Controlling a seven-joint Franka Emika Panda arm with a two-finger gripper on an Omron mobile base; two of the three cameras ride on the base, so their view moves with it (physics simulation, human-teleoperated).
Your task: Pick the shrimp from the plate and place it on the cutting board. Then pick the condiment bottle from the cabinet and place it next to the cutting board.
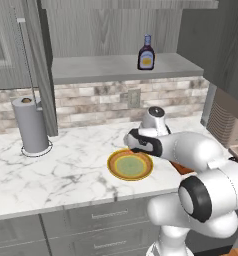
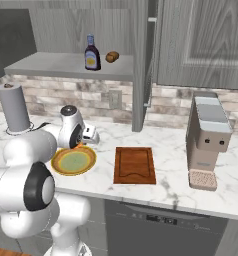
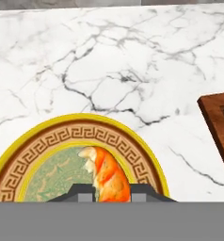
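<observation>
Clearly, the shrimp [image 3: 107, 174] sits at the bottom centre of the hand view, pinched between the two dark fingertips [image 3: 81, 193] of the end effector [image 3: 109, 194], whose jaws are nearly closed on it, over the green centre of the plate [image 3: 48, 141]. From the left base view the shrimp cannot be made out; the end effector [image 1: 132, 145] hangs at the upper right rim of the plate [image 1: 112, 167], with the arm covering much of what lies to the right. The right base view gives a small orange glimpse at the end effector [image 2: 86, 141] above the far rim of the plate [image 2: 58, 167], and it alone shows the whole cutting board [image 2: 135, 165], lying right of the plate and apart from it, with bare marble surface [image 2: 106, 155] between them. In the hand view a corner of the board [image 3: 217, 122] enters at the right edge.

Higher up, the condiment bottle [image 2: 92, 53] stands on the shelf of the open cabinet [image 2: 51, 65], a brown lump [image 2: 112, 57] just beside it. A paper towel roll [image 1: 30, 125] stands at the left, a grey appliance [image 2: 207, 137] at the right, well apart from the board.
</observation>
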